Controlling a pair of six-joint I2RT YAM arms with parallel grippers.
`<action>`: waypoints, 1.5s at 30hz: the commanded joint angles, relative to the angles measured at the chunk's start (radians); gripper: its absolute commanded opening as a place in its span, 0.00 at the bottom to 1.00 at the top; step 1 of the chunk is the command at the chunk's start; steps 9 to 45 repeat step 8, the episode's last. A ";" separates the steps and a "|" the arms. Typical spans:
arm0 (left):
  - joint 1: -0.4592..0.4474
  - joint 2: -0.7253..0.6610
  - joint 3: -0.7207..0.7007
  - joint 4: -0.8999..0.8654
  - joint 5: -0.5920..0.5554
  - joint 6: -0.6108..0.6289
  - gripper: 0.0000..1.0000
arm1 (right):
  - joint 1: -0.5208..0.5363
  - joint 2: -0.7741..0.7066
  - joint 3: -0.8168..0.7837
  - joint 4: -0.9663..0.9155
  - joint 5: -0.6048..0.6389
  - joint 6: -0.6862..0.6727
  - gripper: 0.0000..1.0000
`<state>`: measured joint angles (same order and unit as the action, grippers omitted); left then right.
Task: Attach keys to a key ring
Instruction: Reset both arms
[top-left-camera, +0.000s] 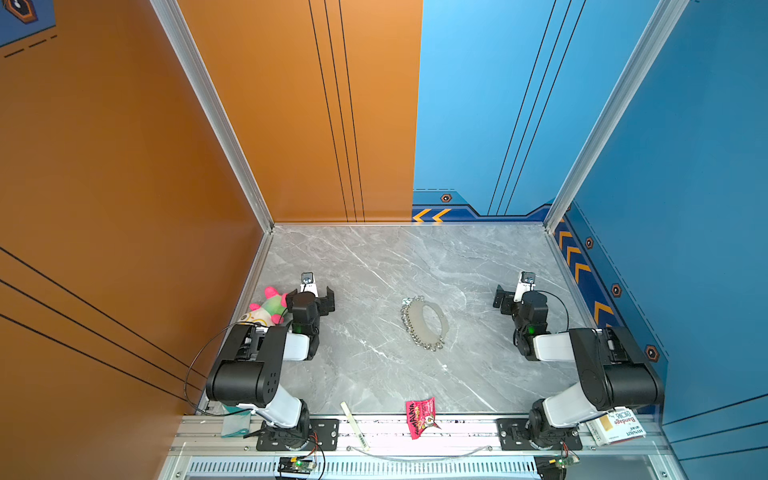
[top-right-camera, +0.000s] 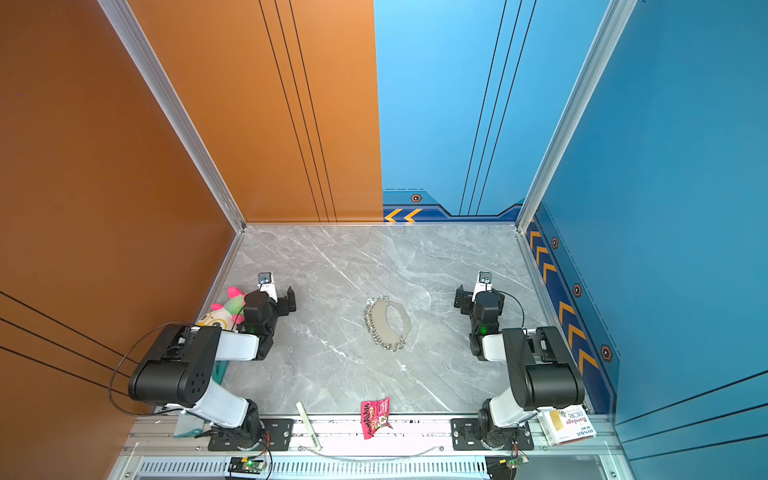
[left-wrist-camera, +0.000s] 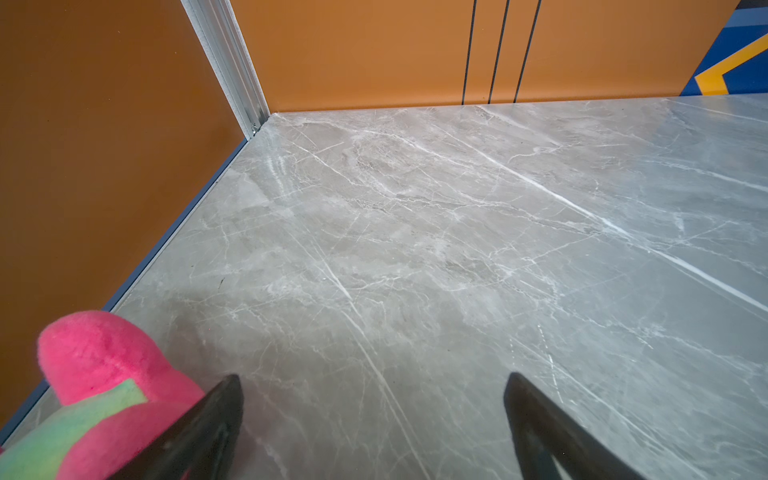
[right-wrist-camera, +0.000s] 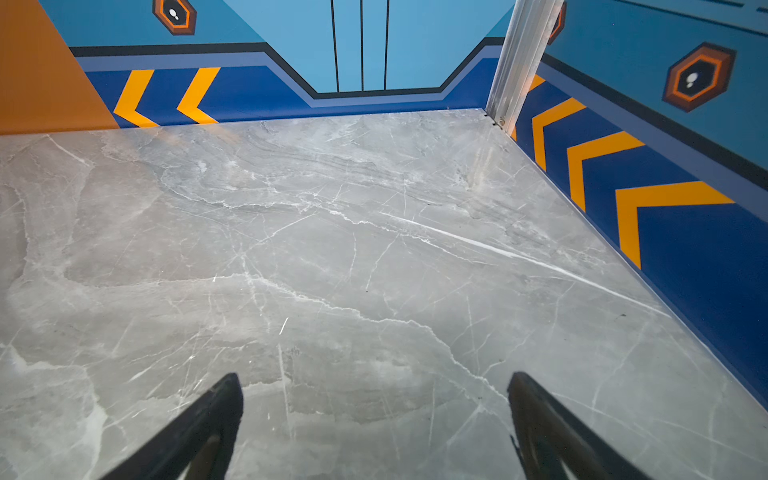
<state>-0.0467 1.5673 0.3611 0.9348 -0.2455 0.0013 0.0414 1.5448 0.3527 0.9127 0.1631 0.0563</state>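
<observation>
Left gripper (left-wrist-camera: 373, 380) and right gripper (right-wrist-camera: 374, 378) both have their jaws wide apart and hold nothing. Between them, well apart from each, the key ring (top-left-camera: 415, 328) lies flat on the marble tabletop (right-wrist-camera: 374, 249). A plush toy (left-wrist-camera: 104, 374) sits just beside the left gripper.

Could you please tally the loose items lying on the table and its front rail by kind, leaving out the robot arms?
Key ring: 1
Plush toy: 1
Red snack packet: 1
Pale strip: 1
Bandage box: 1
Teal packet: 1
Total: 6
</observation>
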 joint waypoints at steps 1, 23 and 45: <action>-0.002 -0.006 0.008 0.006 -0.009 -0.009 0.98 | -0.006 0.001 0.020 -0.002 0.013 0.012 1.00; -0.002 -0.006 0.008 0.006 -0.008 -0.008 0.98 | 0.002 0.001 0.020 -0.003 0.026 0.009 1.00; -0.002 -0.006 0.008 0.006 -0.008 -0.008 0.98 | 0.002 0.001 0.020 -0.003 0.026 0.009 1.00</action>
